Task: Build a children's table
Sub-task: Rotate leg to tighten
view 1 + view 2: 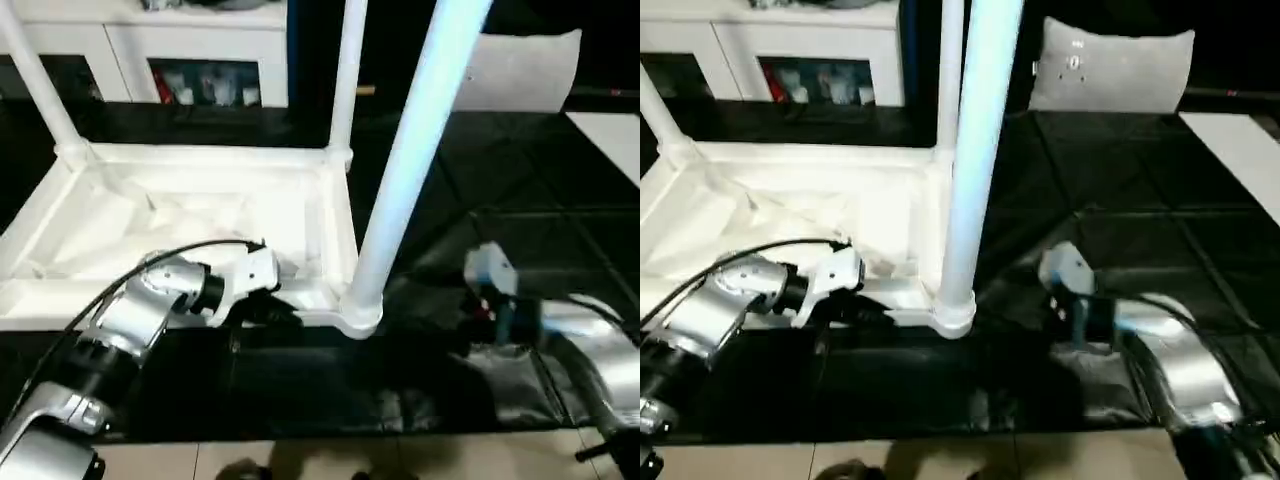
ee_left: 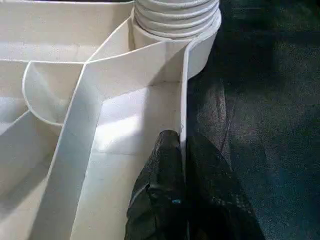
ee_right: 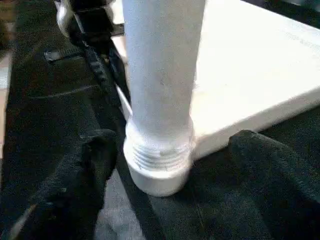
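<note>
Clamped on the near rim of the upturned table [image 1: 200, 215] is my left claw [image 2: 182, 150]; my right claw [image 3: 165, 150] gapes around the nearest leg [image 1: 410, 160]. Three legs stand socketed; the fourth isn't visible.

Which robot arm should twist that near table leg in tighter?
Probably the right. Its tool is open with a finger on each side of the near leg, just above the corner socket. The left tool is shut on the table's rim, steadying it.
</note>
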### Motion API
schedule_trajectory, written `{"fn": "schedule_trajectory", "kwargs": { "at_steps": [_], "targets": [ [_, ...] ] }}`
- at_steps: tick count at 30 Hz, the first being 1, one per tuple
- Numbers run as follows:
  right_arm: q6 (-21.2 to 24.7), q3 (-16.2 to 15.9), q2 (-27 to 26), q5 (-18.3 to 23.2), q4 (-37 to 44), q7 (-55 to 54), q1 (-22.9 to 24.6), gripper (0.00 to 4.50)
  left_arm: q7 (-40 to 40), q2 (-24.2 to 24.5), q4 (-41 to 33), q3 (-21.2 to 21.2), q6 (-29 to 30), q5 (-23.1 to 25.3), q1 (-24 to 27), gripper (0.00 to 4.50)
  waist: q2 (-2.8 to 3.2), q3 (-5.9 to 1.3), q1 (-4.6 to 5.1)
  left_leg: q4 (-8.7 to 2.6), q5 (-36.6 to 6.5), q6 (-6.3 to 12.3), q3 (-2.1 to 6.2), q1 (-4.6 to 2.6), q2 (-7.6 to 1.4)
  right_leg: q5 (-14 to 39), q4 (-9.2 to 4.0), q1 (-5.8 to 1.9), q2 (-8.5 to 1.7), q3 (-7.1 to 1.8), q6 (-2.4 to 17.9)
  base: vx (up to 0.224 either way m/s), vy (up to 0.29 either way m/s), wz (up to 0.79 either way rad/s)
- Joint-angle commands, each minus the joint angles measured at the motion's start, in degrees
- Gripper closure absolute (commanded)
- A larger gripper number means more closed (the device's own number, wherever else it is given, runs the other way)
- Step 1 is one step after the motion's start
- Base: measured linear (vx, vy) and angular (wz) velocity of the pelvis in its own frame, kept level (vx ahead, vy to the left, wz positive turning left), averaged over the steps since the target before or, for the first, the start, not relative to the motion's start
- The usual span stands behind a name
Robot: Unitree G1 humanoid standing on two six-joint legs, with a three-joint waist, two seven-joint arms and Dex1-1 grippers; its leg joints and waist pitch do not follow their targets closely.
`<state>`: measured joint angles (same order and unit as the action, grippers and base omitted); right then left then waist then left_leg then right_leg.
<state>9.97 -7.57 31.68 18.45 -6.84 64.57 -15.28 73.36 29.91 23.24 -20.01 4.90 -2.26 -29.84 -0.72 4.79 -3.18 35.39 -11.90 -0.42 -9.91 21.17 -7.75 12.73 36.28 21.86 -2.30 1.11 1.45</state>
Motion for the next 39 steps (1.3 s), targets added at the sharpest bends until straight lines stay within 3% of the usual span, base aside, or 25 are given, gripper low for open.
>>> {"fn": "schedule_trajectory", "kwargs": {
  "at_steps": [1, 3, 6, 7, 10, 11, 22, 25, 26, 29, 31, 33, 35, 39],
  "targets": [
    [-1.64, -1.03, -0.27, -1.46, -3.13, 1.7, -2.24, 0.83, 0.4, -1.01, -1.04, -1.26, -1.19, -0.03, 0.56, 4.5, -0.91, -4.55, -0.68, -3.79, -1.42, 6.74, 1.92, -0.47, -5.36, -0.52, -3.51, -2.69, -6.96, -2.49, 16.81, 0.0, 0.0, 0.0],
    [-1.94, -1.83, -1.1, -1.76, -6.06, 3.01, -4.78, 0.83, 0.45, -1.39, -0.99, -2.12, -1.49, 0.76, 0.26, 4.5, -0.99, -4.5, -0.92, -3.8, -1.5, 6.84, 1.86, -0.56, -5.41, -0.25, -3.51, -2.62, -6.97, -2.44, 17.09, 0.0, 0.0, 0.0],
    [-1.72, -3.07, -1.99, -1.58, -8.54, 5.38, -7.07, 1.22, 0.84, -2.0, -0.74, -2.97, -1.56, 1.29, -0.33, 4.5, -0.82, -4.64, -1.44, -3.79, -1.32, 6.77, 1.82, -0.75, -5.57, -0.58, -3.3, -2.54, -6.91, -2.37, 17.18, 0.0, 0.0, 0.0],
    [-1.94, -3.41, -2.17, -1.6, -9.09, 5.94, -7.43, 1.25, 0.96, -2.03, -0.93, -3.1, -1.5, 1.4, -0.32, 4.5, -0.25, -4.66, -1.86, -3.74, -1.48, 6.65, 1.84, -0.83, -5.64, -0.64, -3.26, -2.44, -6.95, -2.35, 17.3, 0.0, 0.0, 0.0],
    [-2.64, -3.89, -2.78, -1.64, -10.66, 6.72, -8.22, 1.48, 1.28, -2.12, -1.22, -3.24, -1.33, 1.49, -0.4, 4.5, -0.5, -4.77, -2.42, -3.8, -1.61, 6.13, 1.78, -0.85, -5.73, -1.6, -3.15, -2.48, -6.97, -2.41, 17.28, 0.0, 0.0, 0.0],
    [-3.09, -3.97, -3.18, -1.75, -11.75, 7.09, -8.68, 1.61, 1.45, -2.17, -1.15, -3.29, -1.43, 1.55, -0.47, 4.5, -0.22, -4.83, -2.51, -3.8, -1.8, 5.94, 1.82, -0.88, -5.72, -1.7, -3.08, -2.43, -7.0, -2.34, 17.57, 0.0, 0.0, 0.0],
    [-2.69, -4.23, -4.12, -0.74, -14.12, 10.34, -9.33, 2.46, 2.1, -2.36, -0.48, -3.63, -1.88, 2.04, -0.52, 4.5, -0.33, -4.76, -2.57, -3.92, -2.59, 5.48, 1.84, -0.76, -5.73, -1.5, -3.17, -2.56, -6.94, -2.32, 17.67, 0.0, 0.0, 0.0],
    [-2.59, -4.25, -4.06, -0.75, -13.76, 10.7, -8.93, 2.5, 1.89, -2.82, -0.51, -3.11, -1.55, 1.65, -0.52, 4.5, -0.27, -4.69, -2.55, -3.95, -3.13, 5.17, 1.83, -0.77, -5.72, -0.79, -3.34, -2.6, -7.02, -2.4, 17.6, 0.0, 0.0, 0.0],
    [-2.69, -4.28, -4.16, -0.88, -13.55, 10.48, -8.69, 2.52, 1.61, -3.2, -0.63, -2.75, -1.04, 1.3, -0.57, 4.5, 0.07, -4.61, -2.59, -3.98, -3.23, 5.07, 1.87, -0.77, -5.72, -0.72, -3.31, -2.52, -7.01, -2.4, 17.59, 0.0, 0.0, 0.0],
    [-1.04, -3.79, -6.59, -3.27, -13.08, 2.86, -8.14, 2.53, -1.14, -5.44, -1.17, -1.23, 2.41, -0.11, -0.92, 4.5, -0.13, -4.53, -2.29, -4.14, -3.16, 4.84, 1.91, -0.77, -5.75, -0.84, -3.32, -2.44, -6.95, -2.4, 17.69, 0.0, 0.0, 0.0],
    [-0.32, -3.44, -7.39, -3.86, -13.37, 0.45, -8.48, 2.53, -2.24, -6.05, -1.01, -0.93, 2.92, -0.12, -1.1, 4.5, -0.28, -4.45, -2.06, -4.17, -4.67, 4.08, 1.95, -0.75, -5.52, 2.14, -3.77, -2.63, -7.15, -2.45, 17.35, 0.0, 0.0, 0.0],
    [3.03, -2.12, -10.36, -4.99, -14.2, -7.55, -9.85, 2.54, -6.3, -8.55, -0.36, -0.07, 4.46, 0.16, -2.02, 4.5, -0.16, -3.94, -1.7, -4.43, -6.23, 3.13, 1.97, -0.8, -5.5, 5.15, -4.23, -2.36, -6.98, -2.61, 16.75, 0.0, 0.0, 0.0],
    [6.03, -1.31, -13.18, -7.33, -15.59, -16.17, -11.65, 2.54, -11.42, -11.56, 0.31, 0.41, 7.18, 1.24, -3.36, 4.5, -0.09, -3.91, -1.12, -4.68, -7.46, 1.37, 2.22, -0.78, -5.35, 9.35, -4.45, -2.42, -6.95, -2.53, 15.49, 0.0, 0.0, 0.0],
    [10.33, 0.31, -16.26, -9.17, -17.85, -25.89, -13.9, 2.55, -16.63, -15.44, 0.59, 1.46, 10.6, 1.55, -4.64, 4.5, -0.14, -3.94, -0.63, -4.55, -7.52, 0.72, 2.2, -0.9, -5.08, 10.77, -4.86, -2.33, -6.94, -2.66, 14.53, 0.0, 0.0, 0.0]
  ]
}}
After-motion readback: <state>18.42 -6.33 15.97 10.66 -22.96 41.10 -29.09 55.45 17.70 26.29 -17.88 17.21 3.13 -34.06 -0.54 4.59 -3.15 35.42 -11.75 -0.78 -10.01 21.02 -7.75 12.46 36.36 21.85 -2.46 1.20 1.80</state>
